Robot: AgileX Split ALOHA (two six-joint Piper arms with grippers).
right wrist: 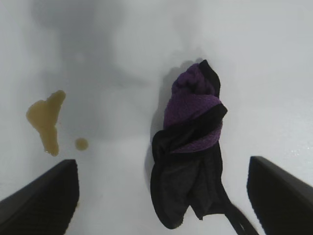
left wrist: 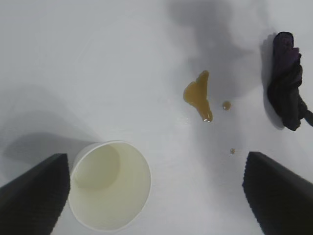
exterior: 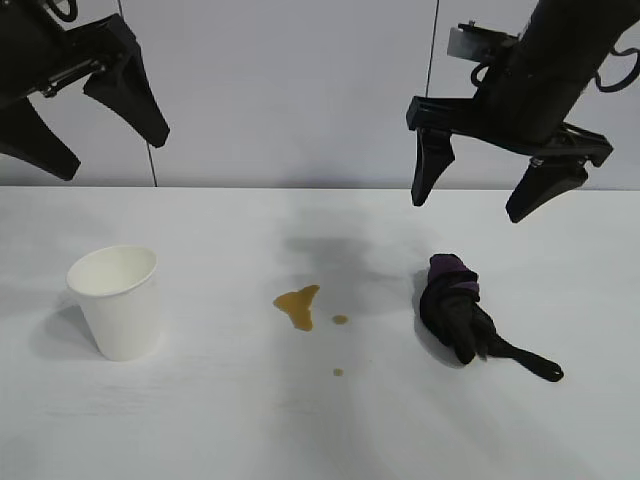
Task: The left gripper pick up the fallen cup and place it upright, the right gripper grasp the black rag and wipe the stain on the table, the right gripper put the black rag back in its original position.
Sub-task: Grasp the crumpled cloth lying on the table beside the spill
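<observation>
The white paper cup [exterior: 117,300] stands upright on the table [exterior: 200,420] at the left; it also shows in the left wrist view [left wrist: 109,184]. My left gripper [exterior: 105,145] is open and empty, high above the cup. The amber stain [exterior: 298,305] lies mid-table with small droplets beside it, also in the left wrist view [left wrist: 198,95] and the right wrist view [right wrist: 45,120]. The black rag [exterior: 462,315] with its purple patch lies at the right, also in the right wrist view [right wrist: 190,147]. My right gripper [exterior: 475,205] is open and empty, high above the rag.
A pale wall with thin vertical seams [exterior: 430,60] rises behind the table's far edge. White tabletop [exterior: 330,430] stretches along the front.
</observation>
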